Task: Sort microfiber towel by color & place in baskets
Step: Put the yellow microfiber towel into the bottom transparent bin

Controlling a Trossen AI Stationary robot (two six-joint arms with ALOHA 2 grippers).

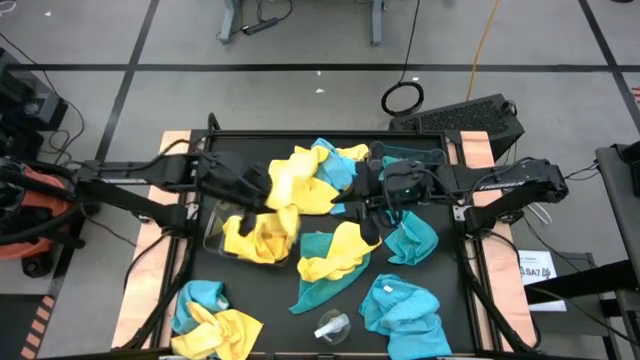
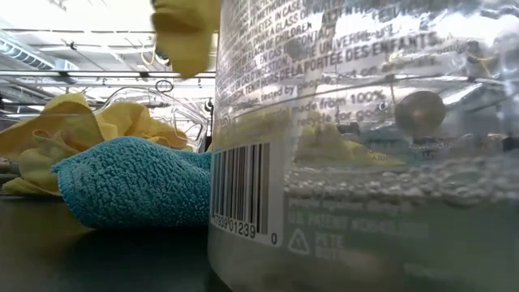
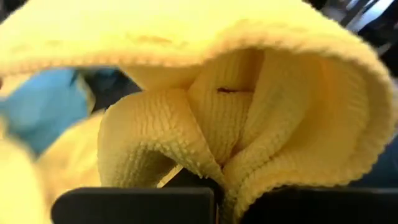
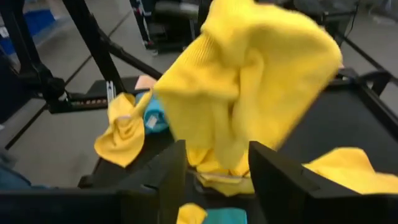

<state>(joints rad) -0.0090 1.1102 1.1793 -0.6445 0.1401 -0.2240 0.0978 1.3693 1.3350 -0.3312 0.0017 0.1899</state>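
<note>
Sorting looks barely begun to me: left gripper (image 3: 214,202) pinches a fuzzy bright yellow microfiber towel (image 3: 249,106), right gripper (image 4: 214,171) parted, teal-blue towels (image 1: 405,300) loose

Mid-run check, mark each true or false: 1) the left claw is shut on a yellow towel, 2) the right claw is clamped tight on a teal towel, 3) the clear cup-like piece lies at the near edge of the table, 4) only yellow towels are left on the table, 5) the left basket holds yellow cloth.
1) True: the left claw is shut on a yellow towel.
2) False: the right claw stands open, with yellow cloth between its fingers, not teal.
3) True: the clear cup-like piece lies at the near edge.
4) False: teal towels lie there too.
5) True: the left basket holds yellow cloth.
</note>
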